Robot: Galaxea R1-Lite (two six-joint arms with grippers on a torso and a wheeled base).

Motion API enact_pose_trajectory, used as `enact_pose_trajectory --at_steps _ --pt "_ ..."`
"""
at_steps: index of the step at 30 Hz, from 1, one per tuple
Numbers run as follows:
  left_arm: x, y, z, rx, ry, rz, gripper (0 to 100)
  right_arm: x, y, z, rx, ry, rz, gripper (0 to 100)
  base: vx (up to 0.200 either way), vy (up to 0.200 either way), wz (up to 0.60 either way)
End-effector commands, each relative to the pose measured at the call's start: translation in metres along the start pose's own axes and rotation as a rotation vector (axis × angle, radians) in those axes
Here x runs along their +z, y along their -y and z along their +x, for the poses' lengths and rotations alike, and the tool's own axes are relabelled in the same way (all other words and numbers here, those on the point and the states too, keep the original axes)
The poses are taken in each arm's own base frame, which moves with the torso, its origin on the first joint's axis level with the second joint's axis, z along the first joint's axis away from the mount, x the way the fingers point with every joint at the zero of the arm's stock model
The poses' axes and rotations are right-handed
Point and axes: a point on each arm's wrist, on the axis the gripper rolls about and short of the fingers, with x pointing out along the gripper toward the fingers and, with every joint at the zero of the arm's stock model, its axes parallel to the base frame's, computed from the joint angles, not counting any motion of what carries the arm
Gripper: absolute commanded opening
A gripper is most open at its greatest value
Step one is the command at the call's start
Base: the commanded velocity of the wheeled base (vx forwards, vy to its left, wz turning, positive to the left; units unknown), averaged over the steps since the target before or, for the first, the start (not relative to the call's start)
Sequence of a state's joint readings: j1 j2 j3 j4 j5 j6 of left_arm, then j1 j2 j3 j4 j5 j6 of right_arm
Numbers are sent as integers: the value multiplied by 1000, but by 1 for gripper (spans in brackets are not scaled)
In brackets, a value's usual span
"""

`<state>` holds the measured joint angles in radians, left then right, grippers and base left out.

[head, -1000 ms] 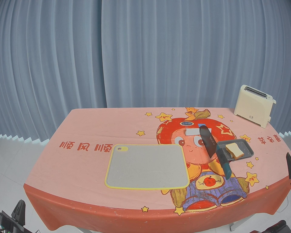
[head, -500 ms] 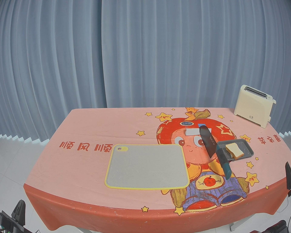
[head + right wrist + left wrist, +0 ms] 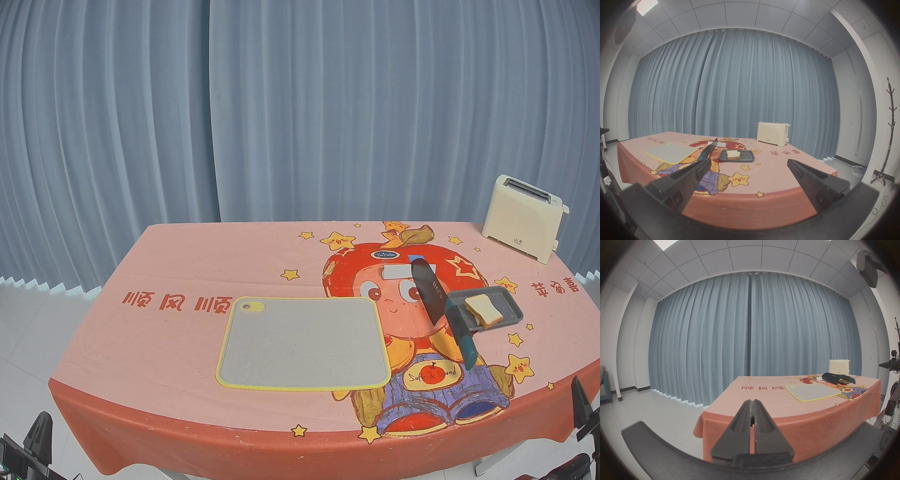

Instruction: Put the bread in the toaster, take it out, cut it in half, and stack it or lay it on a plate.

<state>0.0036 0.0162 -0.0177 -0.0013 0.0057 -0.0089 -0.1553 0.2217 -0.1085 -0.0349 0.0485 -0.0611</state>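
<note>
A slice of bread (image 3: 484, 310) lies on a grey tray (image 3: 509, 317) at the table's right side. A knife (image 3: 445, 304) with a dark blade and teal handle rests against the tray's left rim. The cream toaster (image 3: 524, 217) stands at the far right corner, its slots empty. A grey cutting board (image 3: 304, 342) with a yellow rim lies mid-table. My right gripper (image 3: 748, 161) is open, off the table's near right edge, facing the tray (image 3: 747, 156) and bread (image 3: 733, 154). My left gripper (image 3: 752, 410) is shut on nothing, low off the table's near left corner.
A small white card (image 3: 400, 271) lies behind the knife blade. The pink printed tablecloth (image 3: 187, 269) is bare at the far left. Blue curtains hang behind the table.
My right gripper has dropped lower and pulled back past the table's near right edge in the head view. Nothing on the table has moved.
</note>
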Motion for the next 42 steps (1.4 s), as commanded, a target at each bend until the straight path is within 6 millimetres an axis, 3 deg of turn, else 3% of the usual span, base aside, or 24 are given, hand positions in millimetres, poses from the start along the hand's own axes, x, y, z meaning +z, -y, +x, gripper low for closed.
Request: enact_pose_trajectory --at_steps 1,4,11,20,42 --pt "-5 0 1 0 -15 0 0 -5 -1 -8 3 48 11 100 0 0 0" --pt "-5 0 1 2 -15 0 0 -8 -1 -10 3 46 30 100 0 0 0" --pt "-5 0 1 0 -15 0 0 -35 -2 -6 -1 -23 47 100 0 0 0" --pt "-5 0 1 2 -15 0 0 -35 0 -5 110 -22 41 100 0 0 0" --pt "-5 0 1 17 -13 -3 0 -37 1 -8 33 16 102 100 0 0 0"
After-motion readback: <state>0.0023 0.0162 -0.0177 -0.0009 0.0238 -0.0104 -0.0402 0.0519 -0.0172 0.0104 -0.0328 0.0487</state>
